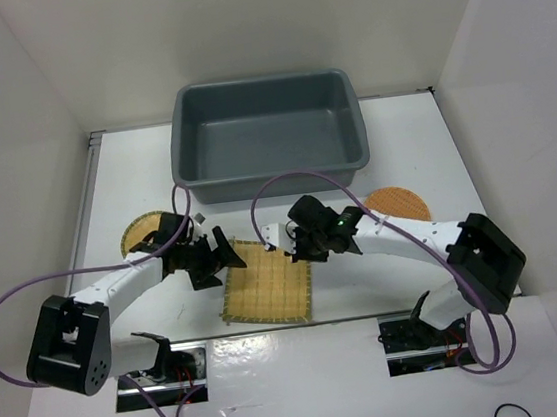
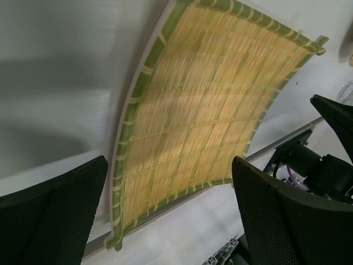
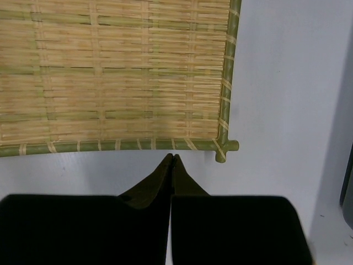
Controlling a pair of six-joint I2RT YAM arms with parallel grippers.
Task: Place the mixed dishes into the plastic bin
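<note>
Holds left gripper [image 1: 214, 257] wide open and empty at bamboo mat's [image 1: 268, 288] 10 o'clock corner. Pinches right gripper [image 3: 172, 158] closed on nothing at 1 o'clock corner. Finds mat flat on table [image 1: 433, 151], 6 o'clock of grey bin [image 1: 272, 165].

The plastic bin [image 1: 269, 141] stands open above; left arm [image 1: 125, 277] and right arm [image 1: 402, 236] crowd the bamboo mat's [image 1: 268, 288] far corners.

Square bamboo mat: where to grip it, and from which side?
Probably the green bound border along the left edge of the bamboo mat, coming in low from the left. The mat lies flat and thin on the table, so only an edge pinch should work, with one finger slid under. The left gripper is open near that edge; the right gripper is shut.
</note>
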